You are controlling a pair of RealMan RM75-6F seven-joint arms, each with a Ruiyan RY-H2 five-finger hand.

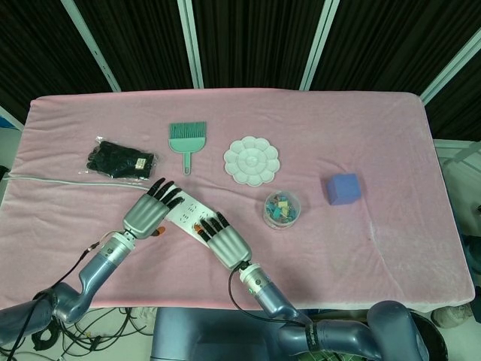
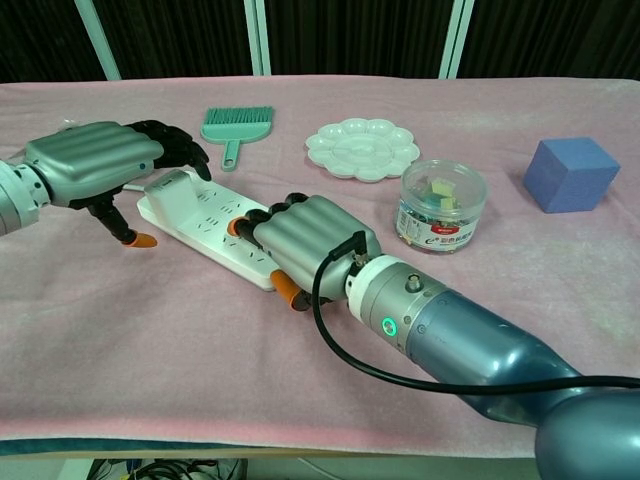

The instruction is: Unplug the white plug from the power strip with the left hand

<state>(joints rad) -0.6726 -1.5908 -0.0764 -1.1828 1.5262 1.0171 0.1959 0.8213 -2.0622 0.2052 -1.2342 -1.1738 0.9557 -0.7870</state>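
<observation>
The white power strip [image 1: 188, 216] [image 2: 215, 225] lies slanted on the pink cloth. A white plug [image 2: 168, 190] sits in its far left end; the head view hides it under my left hand. My left hand [image 1: 154, 207] [image 2: 100, 165] hovers over that end, dark fingers [image 2: 170, 145] spread past the plug and the thumb hanging on the near side, holding nothing. My right hand [image 1: 223, 239] [image 2: 305, 240] lies across the strip's near end, fingers curled over its top and thumb at its near edge, gripping it.
Beyond the strip lie a green brush [image 1: 186, 138], a white palette [image 1: 252, 160], a clear jar of clips [image 1: 282, 208] and a blue cube [image 1: 343, 189]. A black bagged item [image 1: 120, 159] sits just behind my left hand. The grey cable [image 1: 52, 178] runs off left.
</observation>
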